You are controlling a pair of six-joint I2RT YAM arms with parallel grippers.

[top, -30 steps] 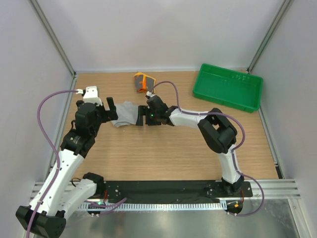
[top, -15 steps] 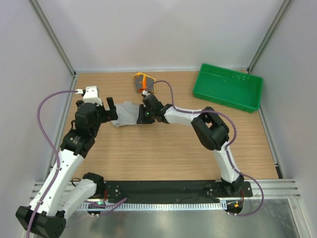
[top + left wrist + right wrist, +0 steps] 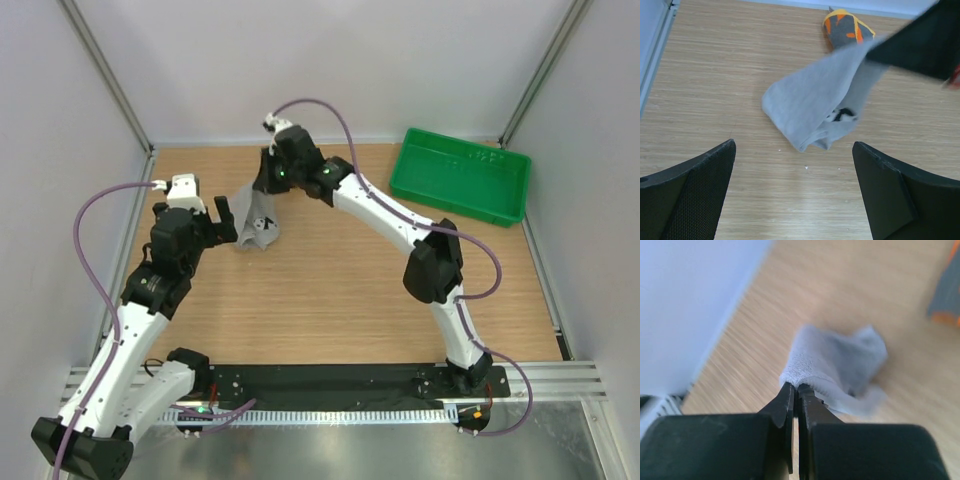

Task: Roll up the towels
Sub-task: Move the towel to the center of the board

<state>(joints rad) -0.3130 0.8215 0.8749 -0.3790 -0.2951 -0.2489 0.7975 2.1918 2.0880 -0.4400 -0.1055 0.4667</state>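
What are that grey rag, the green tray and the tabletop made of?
The grey towel looks like soft, matte fabric, perhaps terry: it hangs in limp folds with a fuzzy nap. The green tray seems moulded plastic, smooth and slightly glossy. The table shows light wood grain, matte, possibly laminate or veneer.

Pale grey walls (image 3: 330, 60) enclose a wooden table (image 3: 330, 300) with a metal front rail (image 3: 550, 376).

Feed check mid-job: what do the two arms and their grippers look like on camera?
The left arm and right arm share white links, black joints and a looping purple cable each. The left gripper and right gripper have black fingers; a green light glows by the right wrist.
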